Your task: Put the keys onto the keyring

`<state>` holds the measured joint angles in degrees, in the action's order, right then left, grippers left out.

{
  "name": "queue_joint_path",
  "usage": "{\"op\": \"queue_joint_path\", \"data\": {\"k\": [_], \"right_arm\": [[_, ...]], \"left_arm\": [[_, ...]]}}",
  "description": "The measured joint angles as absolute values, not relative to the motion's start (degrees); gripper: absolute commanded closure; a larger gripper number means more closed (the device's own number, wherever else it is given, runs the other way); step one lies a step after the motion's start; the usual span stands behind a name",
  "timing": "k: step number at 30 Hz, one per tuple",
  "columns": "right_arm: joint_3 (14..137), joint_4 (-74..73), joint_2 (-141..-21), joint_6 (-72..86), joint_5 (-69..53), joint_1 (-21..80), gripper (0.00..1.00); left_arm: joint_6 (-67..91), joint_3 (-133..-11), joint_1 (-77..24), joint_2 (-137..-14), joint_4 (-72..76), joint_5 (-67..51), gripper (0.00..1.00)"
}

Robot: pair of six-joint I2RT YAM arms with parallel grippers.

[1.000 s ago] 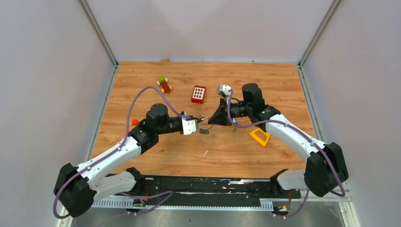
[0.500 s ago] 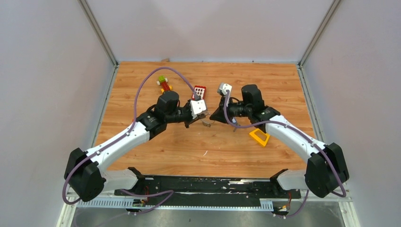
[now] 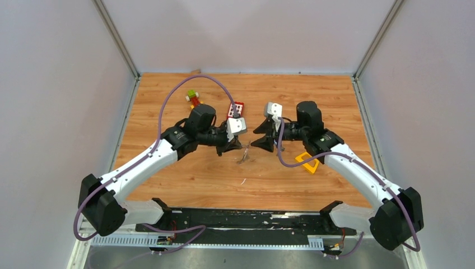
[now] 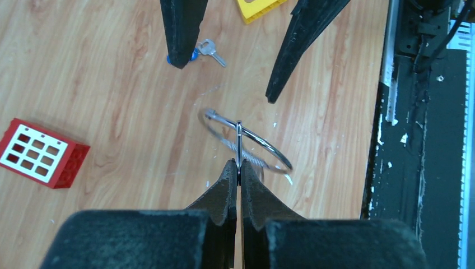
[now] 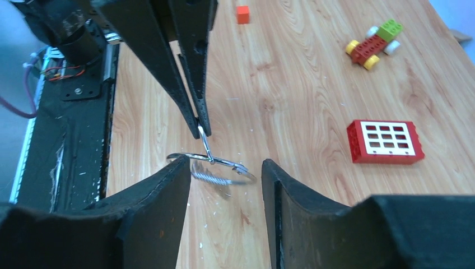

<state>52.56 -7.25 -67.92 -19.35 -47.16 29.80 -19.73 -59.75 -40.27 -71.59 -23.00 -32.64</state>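
Left gripper (image 4: 239,168) is pinching shut on the keyring (image 4: 269,147), holding it over mid-bench (image 4: 112,112). The ring is showing as a thin oval, long axis slanting across the left wrist view, and is barely readable from the top. Right gripper (image 5: 225,163) is standing part open, gripping nothing, with the ring near its tips. Key (image 4: 213,52) is lying right of the middle, blade slanting toward the near edge, blue tag half hidden by a finger.
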Motion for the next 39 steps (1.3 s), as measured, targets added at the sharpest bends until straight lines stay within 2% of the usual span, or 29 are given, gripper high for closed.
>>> {"op": "queue_joint_path", "data": {"k": [14, 29, 39], "right_arm": [[53.0, -8.3, -71.6, -19.5, -60.7, 29.8, 0.61], [53.0, -8.2, -74.4, -18.1, -61.1, 31.1, 0.67], [53.0, -8.1, -74.4, -18.0, -58.8, 31.7, 0.85]], "left_arm": [[-19.1, -59.7, -40.4, -71.5, -24.9, -37.8, 1.00], [-17.0, -59.7, -40.4, -70.4, -23.0, -38.8, 1.00], [-16.7, -59.6, -40.4, -70.4, -22.9, -39.0, 1.00]]}}
